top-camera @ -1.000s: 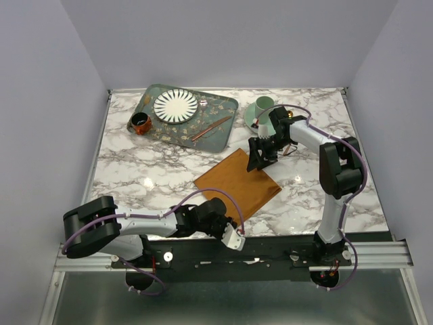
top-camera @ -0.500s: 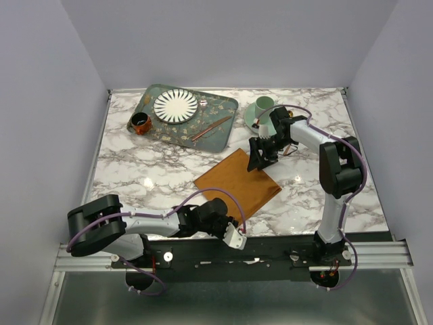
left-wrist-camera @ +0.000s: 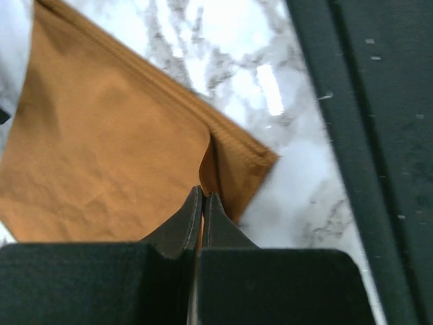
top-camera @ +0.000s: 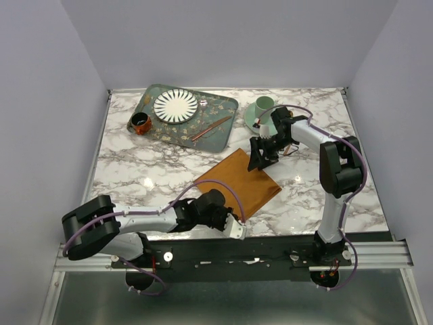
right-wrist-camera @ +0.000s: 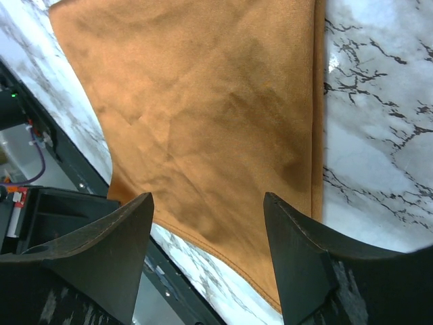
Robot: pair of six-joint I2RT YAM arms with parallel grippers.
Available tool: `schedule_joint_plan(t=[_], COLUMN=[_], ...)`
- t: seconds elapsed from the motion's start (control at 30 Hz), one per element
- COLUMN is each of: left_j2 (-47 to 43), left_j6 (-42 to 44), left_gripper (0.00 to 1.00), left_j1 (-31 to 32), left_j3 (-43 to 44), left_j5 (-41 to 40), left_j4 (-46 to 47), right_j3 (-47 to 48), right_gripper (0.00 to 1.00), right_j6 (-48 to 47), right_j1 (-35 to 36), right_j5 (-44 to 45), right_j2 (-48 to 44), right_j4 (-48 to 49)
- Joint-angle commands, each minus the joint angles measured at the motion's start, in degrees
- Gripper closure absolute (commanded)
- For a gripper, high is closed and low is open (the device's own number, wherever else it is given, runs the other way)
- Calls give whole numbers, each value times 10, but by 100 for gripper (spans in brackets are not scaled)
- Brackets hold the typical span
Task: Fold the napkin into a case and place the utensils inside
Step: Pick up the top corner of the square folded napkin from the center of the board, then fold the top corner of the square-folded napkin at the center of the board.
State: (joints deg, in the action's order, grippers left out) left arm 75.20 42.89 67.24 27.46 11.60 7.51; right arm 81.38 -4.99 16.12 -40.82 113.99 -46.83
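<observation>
The rust-orange napkin (top-camera: 238,181) lies flat on the marble table as a diamond. My left gripper (top-camera: 237,229) is at its near corner. In the left wrist view the left gripper (left-wrist-camera: 202,195) is shut on the napkin's corner edge (left-wrist-camera: 226,159), which is lifted into a small fold. My right gripper (top-camera: 256,161) is over the napkin's back right edge. In the right wrist view the right gripper (right-wrist-camera: 208,203) is open above the cloth (right-wrist-camera: 203,115). One copper utensil lies on the green tray (top-camera: 226,106). No case is formed.
The tray also holds a striped white plate (top-camera: 176,105). A small dark orange cup (top-camera: 140,123) stands at its left edge. A green cup on a saucer (top-camera: 261,108) stands behind the right arm. The table's black front rail (left-wrist-camera: 379,135) is right beside the left gripper.
My left gripper has moved a little farther onto the napkin's near corner. The right gripper has hardly moved.
</observation>
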Motion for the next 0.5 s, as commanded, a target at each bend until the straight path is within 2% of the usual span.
schedule_joint_plan(t=[0.0,0.2,0.47], left_j2=[11,95,227], left_j6=[7,5,1], left_gripper=[100,100,100], left_j1=[-54,-148,-221], left_j3=[47,163,328], left_j5=[41,96,134], left_j4=[-5,-36,-60], right_j3=[18,37,47], right_gripper=[25,24,28], right_j6=[2,4,2], right_j1=[-19,-53,-83], right_j5=[-38,-48,-61], right_j2=[18,23,25], right_j4=[-19,-22,-23])
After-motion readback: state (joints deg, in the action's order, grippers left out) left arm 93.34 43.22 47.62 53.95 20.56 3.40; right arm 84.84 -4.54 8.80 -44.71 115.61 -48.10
